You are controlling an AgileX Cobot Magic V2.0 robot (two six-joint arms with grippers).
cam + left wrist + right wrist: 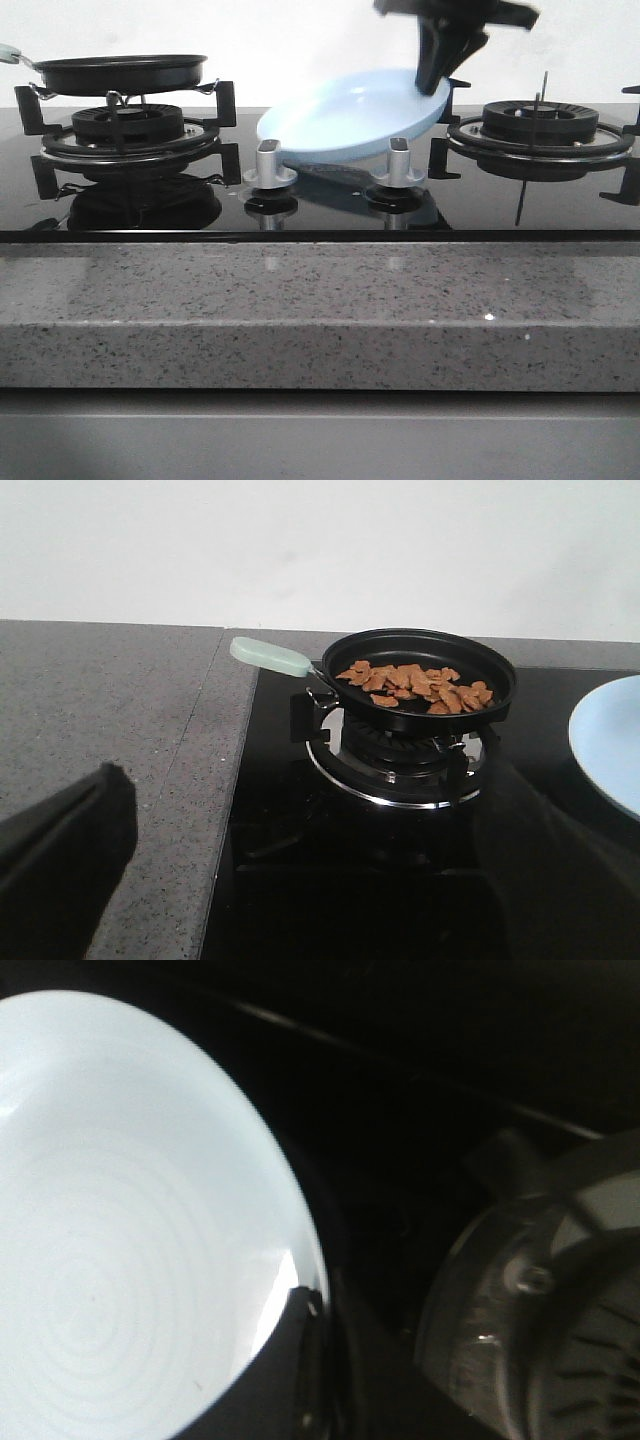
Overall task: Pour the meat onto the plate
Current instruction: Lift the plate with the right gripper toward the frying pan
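Note:
The meat (pixel 415 685) is a loose pile of small light-brown pieces in the black frying pan (pixel 420 675), which sits on the left burner (pixel 120 72); from the front its rim hides the meat. The pale-blue plate (pixel 350 120) is tilted, its right edge raised above the hob between the burners, and it also shows in the left wrist view (pixel 610 740). My right gripper (pixel 435 80) is shut on the plate's raised rim (pixel 300 1260). My left gripper (pixel 310 820) is open and empty, well above the counter edge, short of the pan.
Two silver knobs (pixel 270 160) (pixel 399 158) stand at the hob's front under the plate. The bare right burner (pixel 540 125) is beside the gripper. The pan's pale-green handle (pixel 270 657) points over the grey granite counter (pixel 100 710).

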